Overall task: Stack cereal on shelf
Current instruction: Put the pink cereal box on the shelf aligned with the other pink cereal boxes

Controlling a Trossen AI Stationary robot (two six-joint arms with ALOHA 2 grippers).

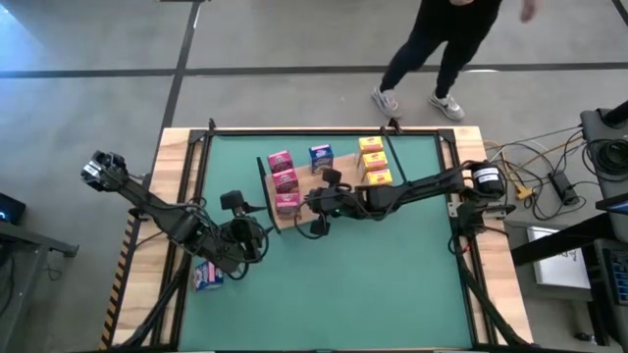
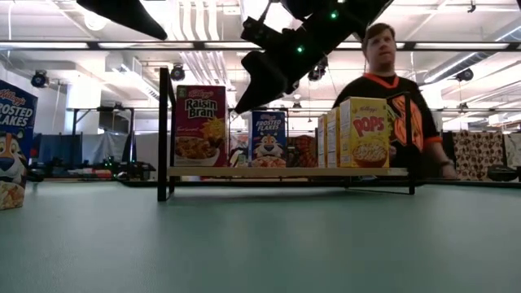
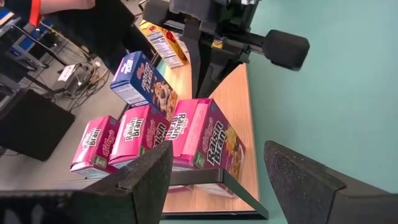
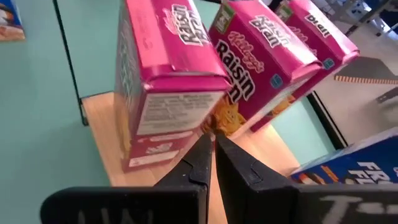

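Cereal boxes, small cardboard cartons with printed fronts, stand upright on the flat light-brown wooden shelf board (image 1: 339, 196) with thin black wire frames at its ends, which lies on the green table mat (image 1: 392, 284). Three pink boxes (image 1: 284, 180) reading "Raisin Bran" form a row at one end, a blue box (image 1: 321, 157) reading "Frosted Flakes" stands near the board's middle at its far edge, and the yellow boxes (image 1: 373, 162), one showing "Pops" in the low view, are grouped at the other end. Another blue box (image 1: 207, 276) lies off the board on the mat near the table's left edge, just beside the left arm. The right gripper (image 1: 319, 224) reaches across the board, hanging over its near edge just beside the nearest pink box; its two dark fingers (image 4: 205, 163) are pressed together and hold nothing, their tips close to that box's bottom corner in the right wrist view. The left gripper (image 1: 253, 235) sits over the mat just off the board's pink end, its fingers (image 3: 149, 171) spread wide and empty, facing the pink row. A person (image 1: 442, 44) stands beyond the table's far edge.
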